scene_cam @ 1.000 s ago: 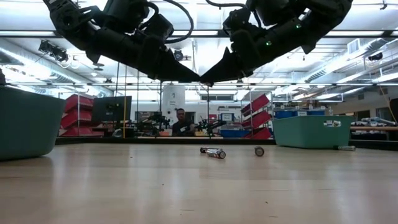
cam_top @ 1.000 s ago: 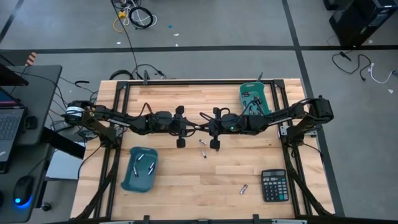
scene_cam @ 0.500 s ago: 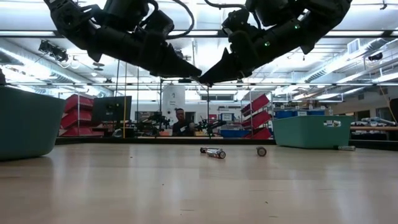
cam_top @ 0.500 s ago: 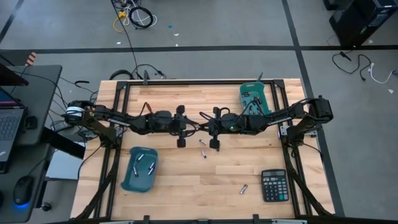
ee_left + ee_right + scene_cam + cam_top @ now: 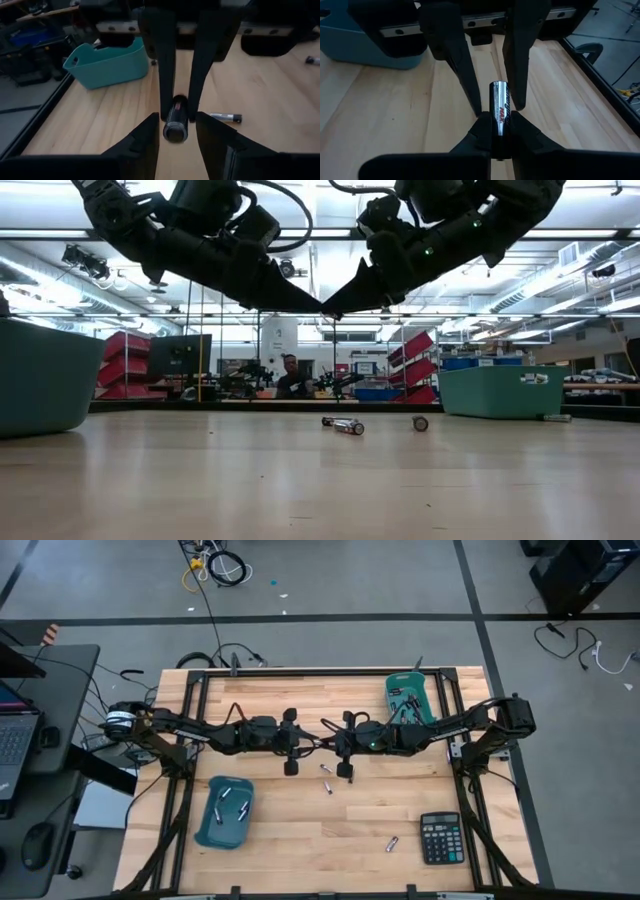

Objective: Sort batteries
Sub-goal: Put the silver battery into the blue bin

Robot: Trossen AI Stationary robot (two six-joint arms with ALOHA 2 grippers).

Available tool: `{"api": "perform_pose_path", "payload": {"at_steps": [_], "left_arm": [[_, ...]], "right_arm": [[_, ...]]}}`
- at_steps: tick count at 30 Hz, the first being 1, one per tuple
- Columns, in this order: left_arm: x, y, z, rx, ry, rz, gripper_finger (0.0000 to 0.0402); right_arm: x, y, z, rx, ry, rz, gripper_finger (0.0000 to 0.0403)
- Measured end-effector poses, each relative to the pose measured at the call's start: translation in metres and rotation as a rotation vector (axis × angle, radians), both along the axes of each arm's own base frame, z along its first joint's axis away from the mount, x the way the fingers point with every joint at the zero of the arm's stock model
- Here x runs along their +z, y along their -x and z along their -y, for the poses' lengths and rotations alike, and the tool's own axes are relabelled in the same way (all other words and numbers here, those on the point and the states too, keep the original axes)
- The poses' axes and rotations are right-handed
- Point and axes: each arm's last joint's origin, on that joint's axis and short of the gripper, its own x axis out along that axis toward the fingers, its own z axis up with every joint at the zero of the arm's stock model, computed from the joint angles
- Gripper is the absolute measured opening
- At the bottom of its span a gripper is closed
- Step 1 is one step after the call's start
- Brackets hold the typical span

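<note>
Two dark arms reach in from opposite sides of the wooden bench (image 5: 300, 840) and meet nose to nose above its middle, well clear of the surface

One teal bin (image 5: 205, 830) sits at the front left with a few batteries (image 5: 228, 802) inside; second teal bin (image 5: 425, 690) sits at the back right, contents too small to make out

Black calculator (image 5: 440, 838) lies at the front right

Right end effector (image 5: 501, 125): fingers pressed onto a silver and black cell (image 5: 500, 107), pinching it end-on so it points toward the other arm

Left end effector (image 5: 176, 145): fingers spread, one on each side of the same cell; left wrist view shows a gap on both sides

Loose batteries on the bench: three near the meeting point, two of them close together, and one (image 5: 392, 844) just beside the calculator
</note>
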Motion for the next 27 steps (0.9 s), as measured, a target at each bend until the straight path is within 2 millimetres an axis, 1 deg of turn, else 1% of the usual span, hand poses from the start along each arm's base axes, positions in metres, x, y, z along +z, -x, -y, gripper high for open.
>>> {"api": "perform_pose_path", "payload": {"at_steps": [5, 13, 20, 23, 27], "left_arm": [[0.0036, -0.0011, 0.0014, -0.051, 0.011, 0.04, 0.012], [0.0028, -0.001, 0.0009, -0.049, 0.011, 0.034, 0.0117], [0.0023, -0.0001, -0.0064, -0.023, 0.011, 0.028, 0.0116], [0.0022, 0.0001, -0.0076, -0.021, 0.012, 0.028, 0.0104], [0.0022, 0.0001, -0.008, -0.03, 0.015, 0.028, 0.0073]], "right_arm": [[0.0003, -0.0001, -0.0003, 0.008, 0.003, 0.003, 0.0028], [0.0004, -0.0002, -0.0004, 0.01, 0.007, 0.005, 0.0028], [0.0002, 0.0, 0.0002, 0.002, 0.01, 0.004, 0.0028], [0.0002, 0.0, 0.0001, 0.003, 0.01, 0.005, 0.0028], [0.0003, 0.0, -0.0002, 0.006, 0.011, 0.006, 0.0028]]}}
